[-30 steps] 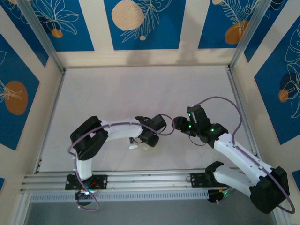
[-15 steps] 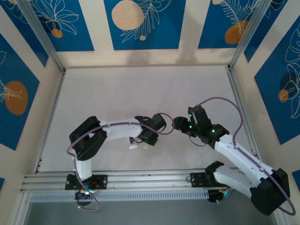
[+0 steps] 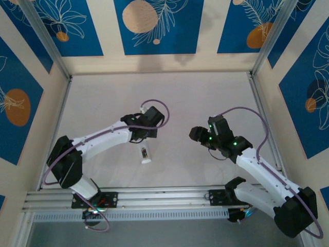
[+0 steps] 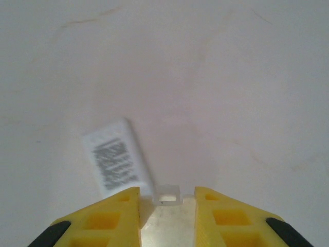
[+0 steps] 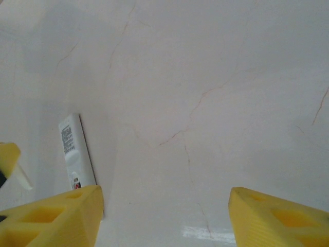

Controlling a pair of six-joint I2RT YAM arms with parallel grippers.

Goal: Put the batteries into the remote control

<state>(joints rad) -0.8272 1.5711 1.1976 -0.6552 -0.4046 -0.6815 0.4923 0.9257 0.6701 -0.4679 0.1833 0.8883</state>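
Remote control lies six o'clock of left gripper; its jaws barely nip the white cover, which could slip. Right gripper jaws wide, empty.

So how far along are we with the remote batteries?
Done: the cover piece looks off the remote control, which lies label-up on the table. In hand: the left hand pinches that cover piece; the right hand is open, empty. Left: I can't tell whether batteries are seated; then refit the cover.

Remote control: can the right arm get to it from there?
Probably yes: the remote control lies exposed, nothing between it and the open right gripper; the left gripper, holding the cover piece, hangs farther back.
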